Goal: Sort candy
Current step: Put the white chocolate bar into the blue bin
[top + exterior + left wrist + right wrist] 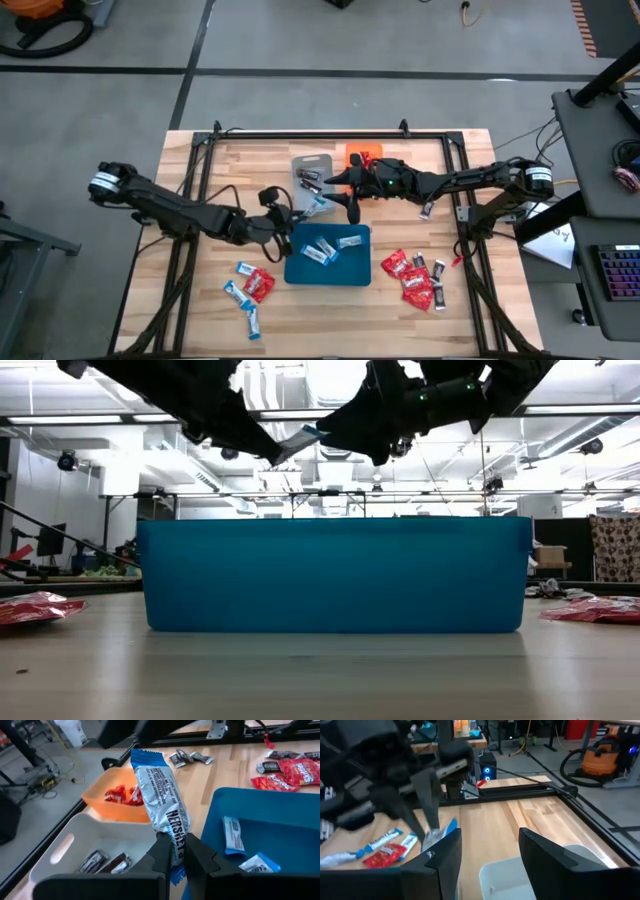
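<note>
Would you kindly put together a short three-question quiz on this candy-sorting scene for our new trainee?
1. True or false: the left gripper is shut on a blue-and-white bar.
2. Which tray holds the dark mini bars? A) blue tray B) grey tray C) orange tray
3. Fill in: the fingers of the right gripper stand ____ with nothing between them.

Key:
1. True; the bar stands up from between the fingers.
2. B; the orange tray holds red packets, and the blue tray holds other blue-and-white bars.
3. open
</note>
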`<action>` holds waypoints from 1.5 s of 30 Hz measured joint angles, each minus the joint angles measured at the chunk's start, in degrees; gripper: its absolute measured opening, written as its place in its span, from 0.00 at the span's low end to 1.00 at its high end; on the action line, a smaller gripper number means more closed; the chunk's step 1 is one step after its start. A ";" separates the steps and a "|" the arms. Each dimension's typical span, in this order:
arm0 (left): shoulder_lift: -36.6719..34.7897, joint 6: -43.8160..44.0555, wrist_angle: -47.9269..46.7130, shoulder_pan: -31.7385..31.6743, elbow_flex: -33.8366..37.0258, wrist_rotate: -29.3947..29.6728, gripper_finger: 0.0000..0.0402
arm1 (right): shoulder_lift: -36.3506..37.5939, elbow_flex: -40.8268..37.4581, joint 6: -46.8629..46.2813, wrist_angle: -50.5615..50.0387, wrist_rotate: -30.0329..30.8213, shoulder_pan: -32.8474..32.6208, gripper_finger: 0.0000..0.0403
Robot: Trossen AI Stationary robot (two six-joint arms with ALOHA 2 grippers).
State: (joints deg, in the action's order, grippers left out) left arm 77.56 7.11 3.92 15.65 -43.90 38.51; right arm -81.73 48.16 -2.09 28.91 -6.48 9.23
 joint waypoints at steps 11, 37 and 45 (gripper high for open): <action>6.37 -7.48 11.23 -0.23 -0.33 8.13 0.03 | 0.00 0.00 -4.04 -0.78 -0.17 -1.66 0.46; 6.10 -7.94 12.49 -0.31 -0.33 5.41 0.13 | -0.02 0.09 -3.95 -1.97 -2.62 -4.10 0.04; 5.08 -5.78 5.04 -0.32 -0.33 1.52 0.32 | 0.28 0.11 -3.89 -13.40 -3.62 -5.03 0.03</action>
State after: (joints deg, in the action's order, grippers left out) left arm 82.64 1.34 8.96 15.33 -44.23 40.03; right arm -81.45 48.27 -5.99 15.51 -10.10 4.21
